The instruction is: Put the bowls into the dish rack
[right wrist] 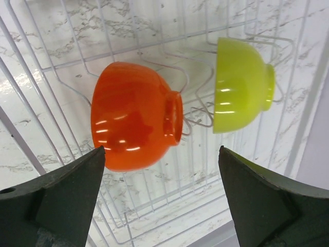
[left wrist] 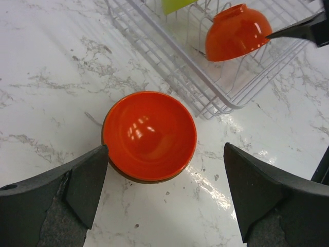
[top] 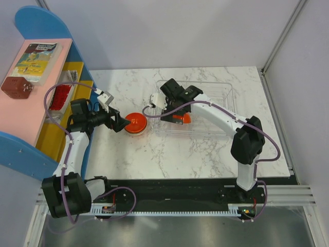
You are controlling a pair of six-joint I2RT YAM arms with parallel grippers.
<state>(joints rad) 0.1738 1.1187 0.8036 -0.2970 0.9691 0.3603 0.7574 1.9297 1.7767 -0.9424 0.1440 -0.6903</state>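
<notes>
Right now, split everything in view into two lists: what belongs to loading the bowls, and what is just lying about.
Job: table bowl; racked orange bowl; lime bowl; rack.

Lying about: shelf; book; brown box; red item.

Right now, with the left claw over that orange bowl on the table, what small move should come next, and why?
Probably lower the left claw and close on the rim of the orange bowl. Its jaws stand wide open above that upright bowl, which sits on the table outside the dish rack; a second orange bowl and a lime bowl already lie inside.
</notes>
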